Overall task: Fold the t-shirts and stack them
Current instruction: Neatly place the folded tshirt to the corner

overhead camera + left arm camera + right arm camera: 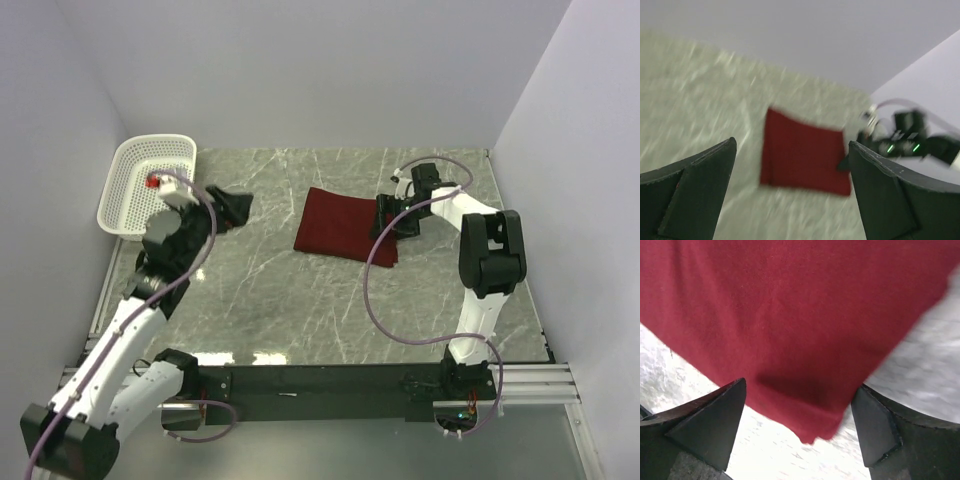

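Open marble table (280,300) around folded t-shirt (345,227), basket (135,170) filling far-left corner

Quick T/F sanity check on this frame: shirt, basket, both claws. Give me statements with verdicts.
1. The maroon t-shirt lies folded on the marble table. True.
2. The maroon t-shirt sits inside the white basket. False: it lies mid-table, apart from the basket in the far left corner.
3. The right claw is open at the shirt's right edge. True.
4. The left claw is shut on the shirt. False: it is open, holds nothing and is off to the shirt's left.
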Motion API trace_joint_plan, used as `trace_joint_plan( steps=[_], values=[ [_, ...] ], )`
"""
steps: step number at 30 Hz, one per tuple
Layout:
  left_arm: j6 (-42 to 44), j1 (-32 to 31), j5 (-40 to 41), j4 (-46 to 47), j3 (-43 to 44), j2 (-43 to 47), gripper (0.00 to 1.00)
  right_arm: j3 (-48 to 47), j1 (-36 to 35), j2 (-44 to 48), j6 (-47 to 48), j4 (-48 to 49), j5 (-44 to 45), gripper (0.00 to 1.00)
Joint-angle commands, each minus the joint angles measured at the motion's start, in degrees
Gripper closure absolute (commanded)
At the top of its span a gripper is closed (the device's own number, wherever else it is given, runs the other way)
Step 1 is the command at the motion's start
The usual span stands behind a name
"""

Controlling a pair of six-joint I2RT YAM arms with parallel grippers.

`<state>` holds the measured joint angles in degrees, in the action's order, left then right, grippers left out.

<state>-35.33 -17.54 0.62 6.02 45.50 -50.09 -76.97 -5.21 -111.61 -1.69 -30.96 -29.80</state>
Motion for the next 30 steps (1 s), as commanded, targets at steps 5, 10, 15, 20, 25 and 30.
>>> trace_joint_plan(
  steps=[5,10,15,20,25,30],
  values=[
    [-2.4,0.1,1.1,-18.7,-8.8,19.4,0.01,-1.7,-0.5,-1.9,-3.8,0.6,8.3,0.14],
    [-7.2,0.1,0.3,-25.7,-11.3,30.0,0.01,-1.0,-0.5,0.1,-3.8,0.2,10.0,0.19],
    [-11.5,0.1,-0.1,-28.3,-13.8,36.9,0.0,-1.0,-0.5,0.7,-2.7,-0.3,10.3,0.25],
    [-12.5,0.1,-1.5,-28.3,-15.3,38.9,0.0,0.1,-0.5,4.4,-0.9,0.5,11.2,0.27],
    [-11.3,0.1,-1.9,-28.4,-14.2,36.4,0.01,0.0,-0.5,5.0,-0.3,0.5,14.7,0.27],
    [-11.2,0.1,-2.3,-28.7,-14.0,36.2,0.01,-2.0,-0.6,-0.3,-1.4,-1.3,8.0,0.27]
  ],
)
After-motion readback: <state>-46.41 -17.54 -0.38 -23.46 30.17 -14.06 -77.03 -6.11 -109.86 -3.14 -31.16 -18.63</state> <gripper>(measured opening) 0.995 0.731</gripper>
